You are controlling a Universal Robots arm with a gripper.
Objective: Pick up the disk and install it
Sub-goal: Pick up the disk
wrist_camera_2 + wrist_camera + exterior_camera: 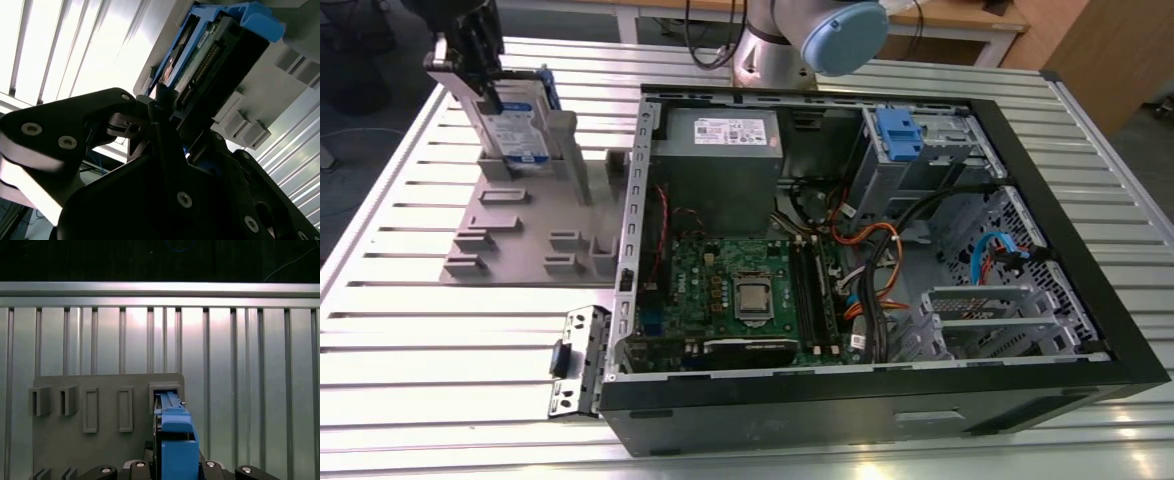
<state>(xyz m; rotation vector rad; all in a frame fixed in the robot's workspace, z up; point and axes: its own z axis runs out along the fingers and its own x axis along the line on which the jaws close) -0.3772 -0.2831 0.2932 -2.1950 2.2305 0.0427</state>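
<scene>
The pick-up step is in hand. In the exterior view the pincer (486, 92) sits on top of the disk (520, 118), which stands upright on edge in a slot of the grey holder (507, 245) on the worktop (440, 340), well apart from the open case (1074, 270). In the second wrist view the pincer looks closed on the disk's (212, 42) upper end, a finger (152, 102) pressed to its face. The first wrist view shows the disk (176, 440) seated in the holder (100, 455), not yet lifted. I judge the next move calls for a straight pull along the slot, so the blue frame does not bind, and a firm grip
</scene>
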